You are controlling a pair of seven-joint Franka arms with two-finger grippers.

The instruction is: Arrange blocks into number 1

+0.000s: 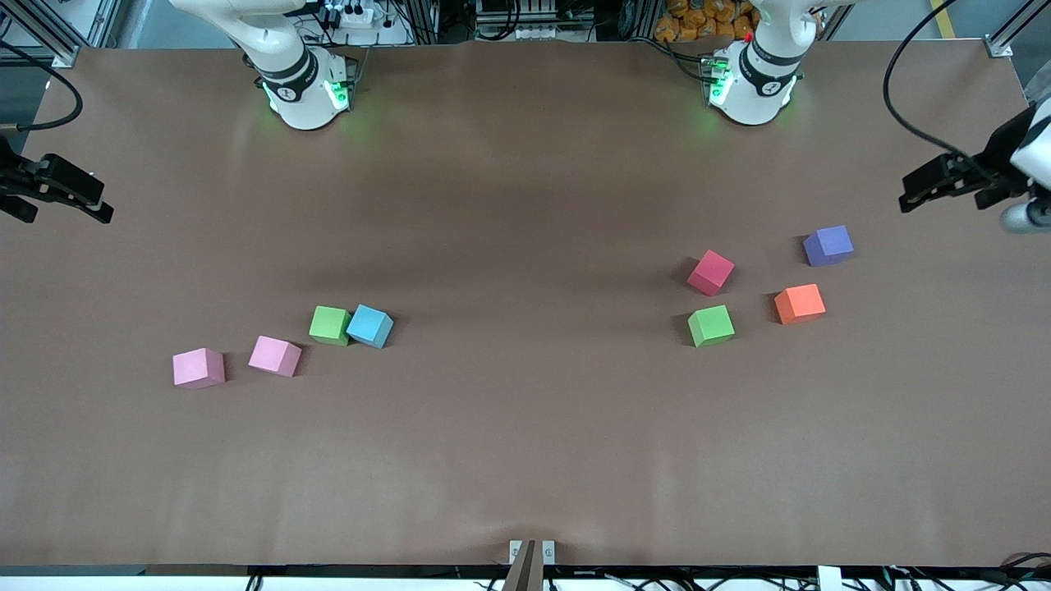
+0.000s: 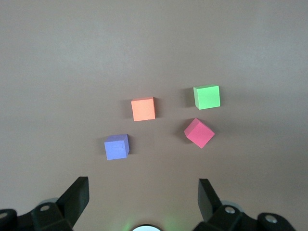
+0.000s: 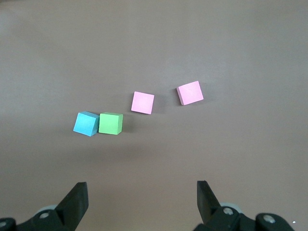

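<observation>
Left arm moves, right arm waits, left gripper (image 1: 911,194) and right gripper (image 1: 98,205) wide open, empty. Blocks (image 1: 711,326) sit in two clusters, around 4 and 8 o'clock of table centre. Likely light, squashy foam; pinch opposite flat faces.

Right gripper (image 3: 142,204) hangs above the brown table (image 3: 231,43), fingers spread wide, nothing held. Below it, a blue foam cube (image 3: 86,123) touches a green foam cube (image 3: 110,123); two light pink foam cubes (image 3: 143,102) (image 3: 189,93) sit apart nearby.
</observation>
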